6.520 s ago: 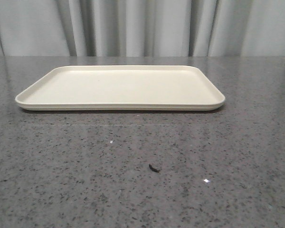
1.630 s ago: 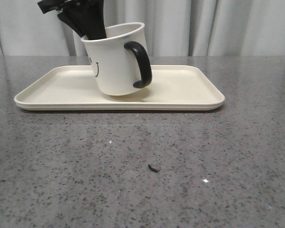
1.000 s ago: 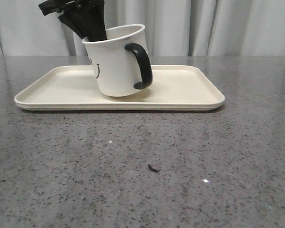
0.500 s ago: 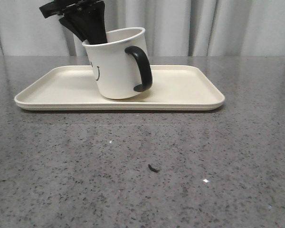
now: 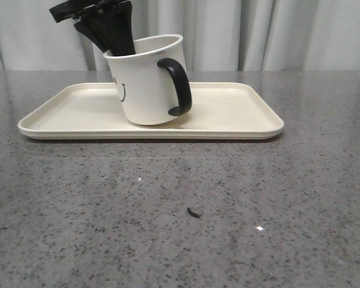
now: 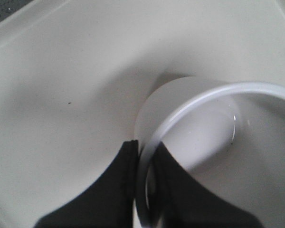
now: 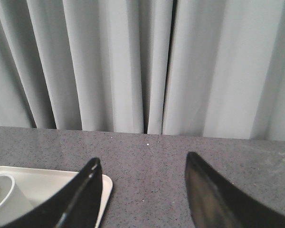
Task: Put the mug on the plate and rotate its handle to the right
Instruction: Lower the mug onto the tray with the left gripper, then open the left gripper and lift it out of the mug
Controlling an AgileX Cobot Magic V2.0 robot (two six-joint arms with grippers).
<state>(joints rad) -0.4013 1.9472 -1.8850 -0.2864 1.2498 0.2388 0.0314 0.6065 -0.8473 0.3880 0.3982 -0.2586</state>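
1. Mug (image 5: 145, 81): white, on the plate (image 5: 240, 114) a little left of the plate's middle, tilted, rim leaning toward the left gripper. Whether the base sits flat on the plate, cannot tell.
2. Markings: part of a black smiley print shows on the mug's left side in the front view, a curved mouth and a dot above it. No words or brand readable anywhere.
3. Handle (image 5: 178, 86): black loop, pointing right in the front view.
4. Left gripper (image 5: 115, 37): clamped on the mug's rim at the back left, one finger inside, one outside.
5. Left wrist view shows what the front view cannot: the mug's pale interior, its rim (image 6: 190, 102) pinched between two dark fingers (image 6: 107, 190), plate surface all round. Handle and smiley are out of that view.
6. Right gripper (image 7: 145, 190): fingers spread apart, nothing between them, over bare counter (image 7: 152, 156). Not seen in the front view.
7. Right wrist view catches only a plate corner and a sliver of the mug at the edge of the picture; curtain (image 7: 133, 61) behind.
8. Counter, front view: small dark scrap (image 5: 194, 212) lying well in front of the plate; too small to identify.
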